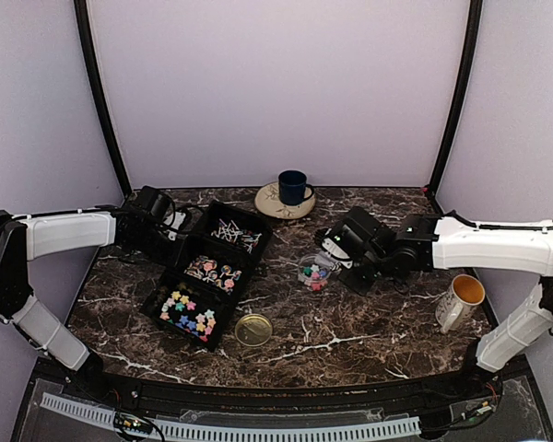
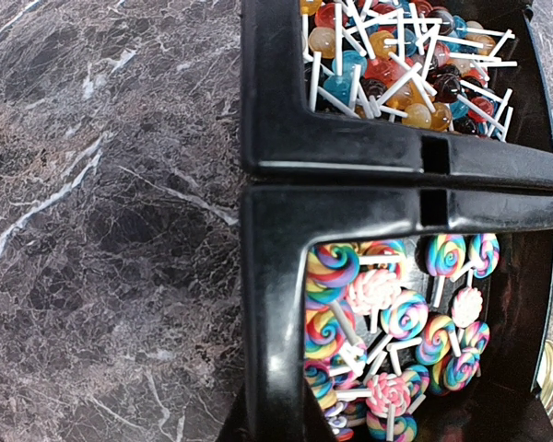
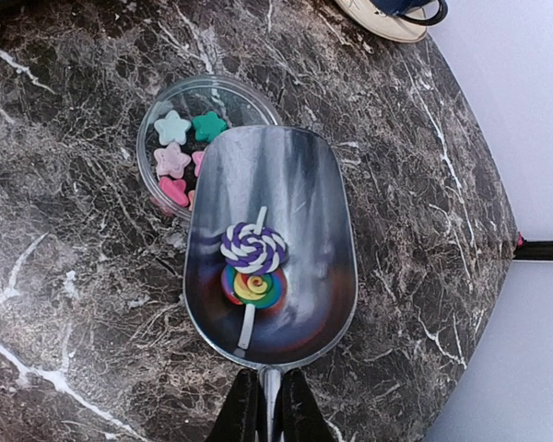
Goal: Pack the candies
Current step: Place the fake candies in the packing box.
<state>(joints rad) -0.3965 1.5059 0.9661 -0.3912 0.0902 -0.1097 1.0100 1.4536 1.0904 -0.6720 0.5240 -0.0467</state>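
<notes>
The black three-part tray [image 2: 276, 304] holds the candies. Ball lollipops with white sticks [image 2: 396, 55] fill its far compartment, swirl lollipops [image 2: 387, 322] the middle one, and pastel stars [image 1: 190, 309] the near one. My left gripper [image 2: 290, 428] is shut on the tray's left wall. My right gripper [image 3: 269, 405] is shut on the handle of a metal scoop [image 3: 295, 184]. In the scoop lie a purple-white swirl lollipop [image 3: 254, 247] and a rainbow one [image 3: 252, 287]. The scoop's tip hangs over the small clear jar [image 3: 158, 101], which holds several star candies [image 3: 172, 127].
A gold lid [image 1: 253, 329] lies on the marble table to the right of the tray's near end. A blue mug [image 1: 292, 187] stands on a saucer at the back. A white mug [image 1: 461, 301] stands at the right, next to my right arm.
</notes>
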